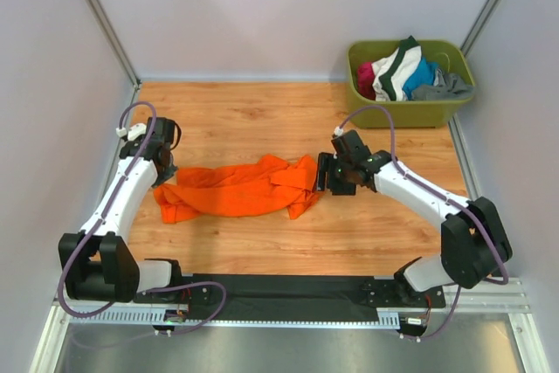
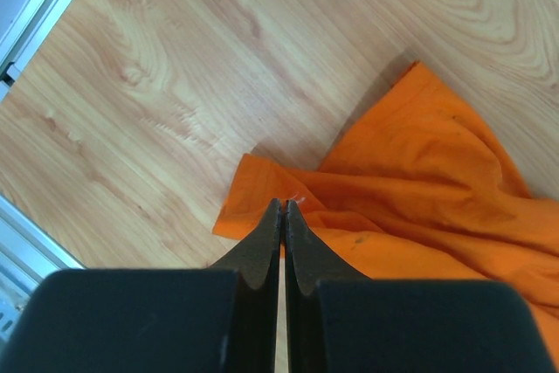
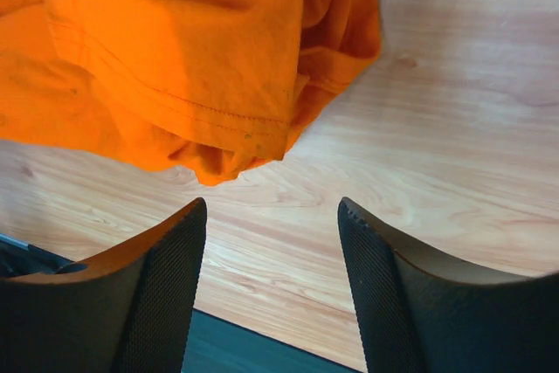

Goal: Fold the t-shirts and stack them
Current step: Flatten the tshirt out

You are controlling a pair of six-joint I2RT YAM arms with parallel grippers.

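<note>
**A:** What is seen at the left of the overhead view?

**B:** The left gripper (image 1: 163, 179) is seen at the left end of the orange t-shirt (image 1: 238, 189). Its jaws are pressed together with no gap. In the left wrist view the fingertips (image 2: 266, 238) are placed over the shirt's near edge. Whether a fold of cloth is pinched between them cannot be told.

**A:** And where is the shirt laid?

**B:** It is laid in a crumpled, elongated heap on the wooden table (image 1: 262, 115), slightly below the centre of the overhead frame. It is stretched from one gripper to the other. A few tiny dark specks are seen on the cloth in the wrist views.

**A:** What is shown at its right end?

**B:** The right gripper (image 1: 323, 176) is found just beside that end. Its jaws are parted and nothing is held between them. In the right wrist view bare wood is seen in the gap, and a hemmed fold of the shirt fills the upper left of that frame, above the fingers.

**A:** Is anything noted further right?

**B:** An olive-green tub (image 1: 410, 113) is set at the upper right of the overhead frame, well apart from the shirt. Bundled clothes (image 1: 403, 72) in white, red, blue and grey are piled inside it.
</note>
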